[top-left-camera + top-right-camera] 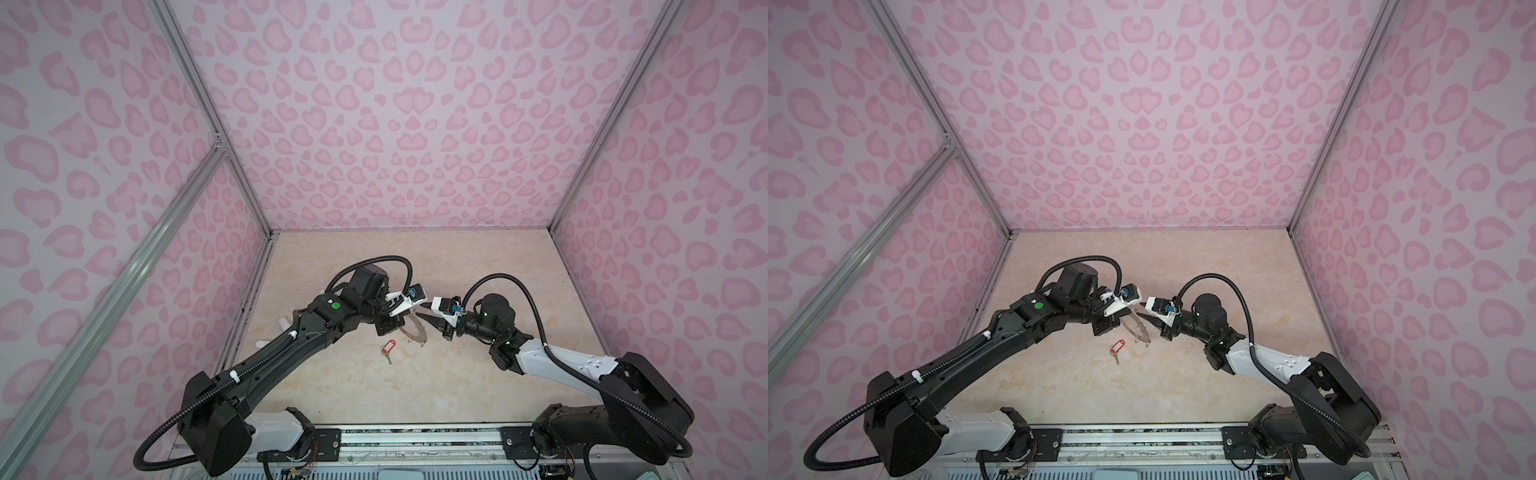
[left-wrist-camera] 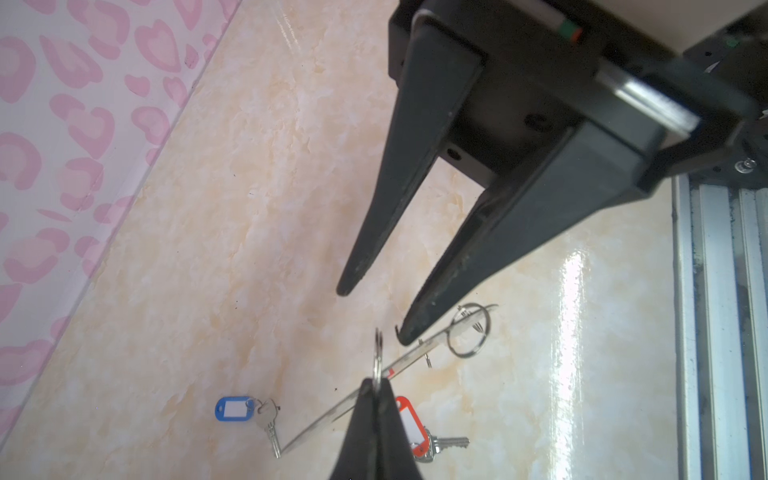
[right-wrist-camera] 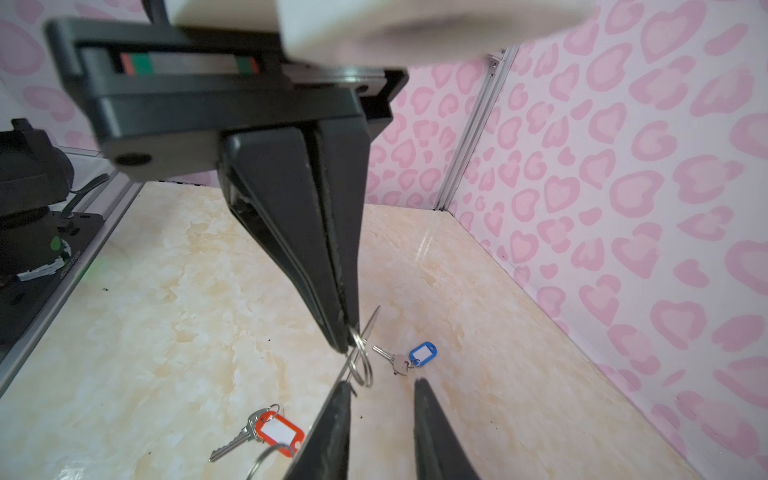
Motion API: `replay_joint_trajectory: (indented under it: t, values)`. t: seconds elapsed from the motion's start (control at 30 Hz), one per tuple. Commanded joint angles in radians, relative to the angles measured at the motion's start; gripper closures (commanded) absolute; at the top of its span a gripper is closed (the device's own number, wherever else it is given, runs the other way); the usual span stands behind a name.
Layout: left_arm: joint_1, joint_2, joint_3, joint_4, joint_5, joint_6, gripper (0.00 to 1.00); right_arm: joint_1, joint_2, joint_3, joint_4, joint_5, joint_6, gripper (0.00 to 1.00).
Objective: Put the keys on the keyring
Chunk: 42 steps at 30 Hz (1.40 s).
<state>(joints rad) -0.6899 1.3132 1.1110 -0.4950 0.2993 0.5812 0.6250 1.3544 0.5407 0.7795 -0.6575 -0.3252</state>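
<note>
marble-look laminate is covering the table (image 1: 457, 374), glossy and beige, catching a bright streak of light. the keyring (image 1: 417, 332), a thin flat grey metal disc with a wide open centre, is hanging above the middle of the table, lifted clear of it, with wire clips (image 1: 422, 342) dangling from its near rim. from the left wrist it is showing edge-on as a narrow strip, and a small split ring (image 2: 488, 332) of round wire is sitting at one end. the left gripper (image 2: 376, 390) is pinching the keyring's rim, its black tapered fingers pressed together on the metal. the right gripper (image 2: 374, 313) is reaching in from the right with its fingers spread and nothing showing between them; one fingertip is lying just beside the keyring's edge, and whether it is touching cannot be told. the orange-red tagged key (image 1: 388, 345) is lying flat on the table, just near and left of the keyring. the blue tagged key (image 2: 232, 408) is lying flat too, apart from it, showing in the wrist views. in both top views the white wrist cameras (image 1: 405, 300) are covering much of the fingers. walls (image 1: 395, 124) printed with pink hearts are enclosing the table, and a ribbed aluminium rail (image 1: 415, 436) is running along the near edge.
</note>
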Motion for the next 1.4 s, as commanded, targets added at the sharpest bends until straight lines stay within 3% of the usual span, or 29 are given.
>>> replay_joint_trajectory:
  t: [0.0, 0.5, 0.7, 0.73, 0.8, 0.93, 1.07, 1.37]
  values:
    - [-0.002, -0.002, 0.015, -0.008, 0.01, 0.028, 0.97, 0.005, 0.016, -0.005, 0.081, -0.023, 0.037, 0.75]
    - [-0.005, -0.02, 0.011, -0.01, 0.062, 0.074, 0.97, 0.006, 0.046, 0.007, 0.086, -0.072, 0.054, 0.86]
    - [-0.005, -0.034, -0.004, 0.005, 0.089, 0.088, 0.96, 0.004, 0.049, 0.005, 0.09, -0.085, 0.061, 0.97]
    - [-0.005, -0.038, -0.01, 0.017, 0.098, 0.084, 0.95, 0.004, 0.05, 0.006, 0.09, -0.087, 0.063, 0.99]
    - [0.007, -0.051, -0.031, 0.062, 0.115, 0.046, 0.81, 0.005, 0.05, 0.003, 0.1, -0.093, 0.069, 1.0]
    - [0.107, -0.09, -0.095, 0.156, 0.243, -0.041, 0.71, -0.004, 0.052, -0.012, 0.173, -0.115, 0.121, 1.0]
    - [0.182, -0.152, -0.198, 0.28, 0.384, -0.087, 0.73, -0.007, 0.057, -0.026, 0.255, -0.139, 0.166, 1.0]
    - [0.19, -0.169, -0.275, 0.405, 0.444, -0.162, 0.76, 0.003, 0.093, -0.004, 0.339, -0.204, 0.225, 1.0]
